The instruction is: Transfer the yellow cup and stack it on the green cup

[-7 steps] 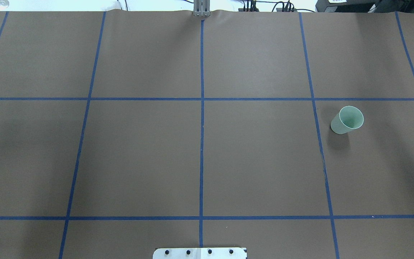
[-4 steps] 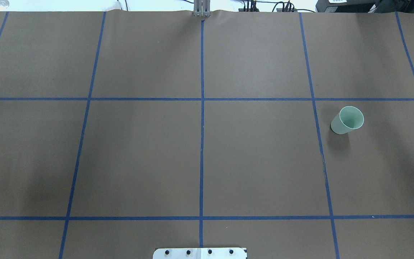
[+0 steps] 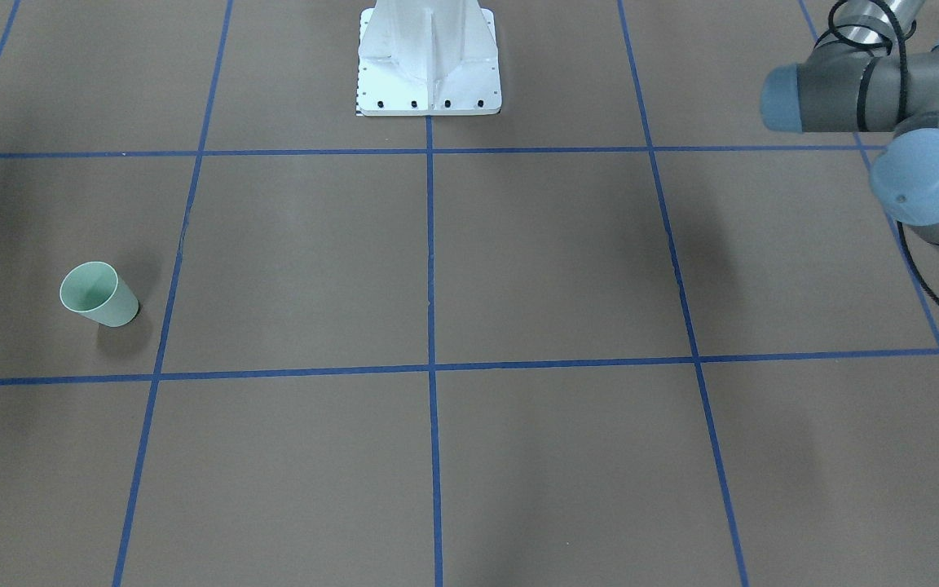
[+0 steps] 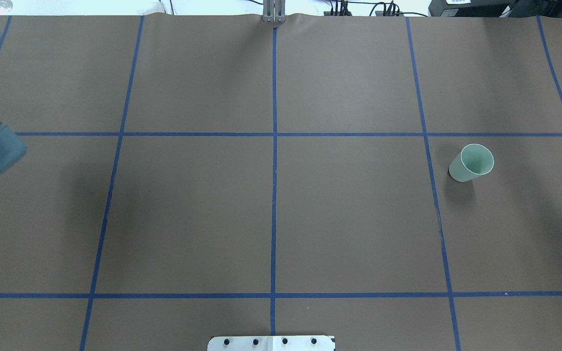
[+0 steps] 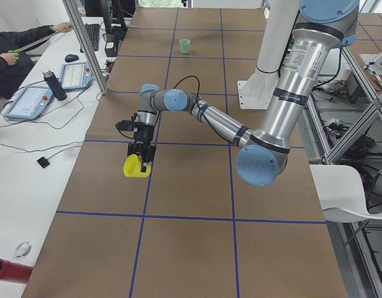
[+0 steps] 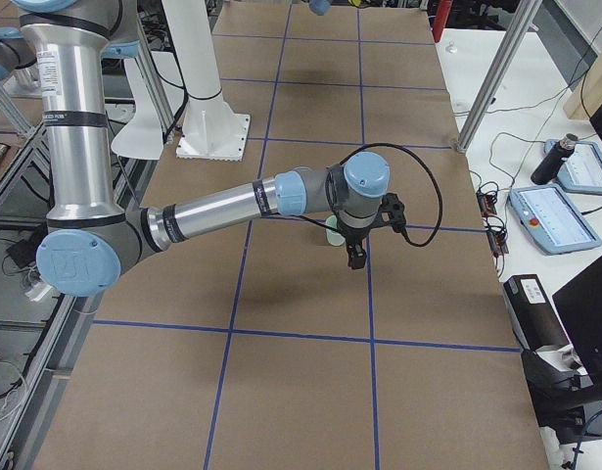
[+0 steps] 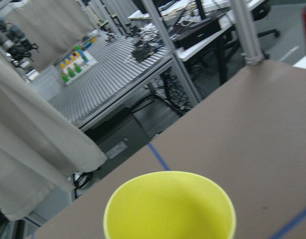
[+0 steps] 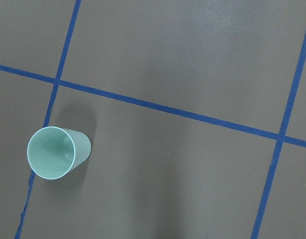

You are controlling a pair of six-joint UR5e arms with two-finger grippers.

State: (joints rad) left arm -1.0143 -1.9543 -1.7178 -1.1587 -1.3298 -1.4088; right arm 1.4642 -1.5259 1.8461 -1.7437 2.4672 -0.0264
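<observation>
yellow cup (image 5: 136, 166) sits at the left gripper (image 5: 141, 154) tips, mouth toward the wrist cam; those fingers are clamped on it. green cup (image 4: 471, 164) upright on table (image 4: 188, 209), offset from right gripper (image 6: 354, 258), whose finger state is unclear

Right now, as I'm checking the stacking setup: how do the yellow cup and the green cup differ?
Colour: the yellow cup is bright yellow, the green cup pale mint. Support: the yellow cup sits at the left claw tip; the green cup stands upright alone on the table. Place: the yellow cup is on the robot's left side, the green cup on its right. Both are plain, tapered and empty.
</observation>
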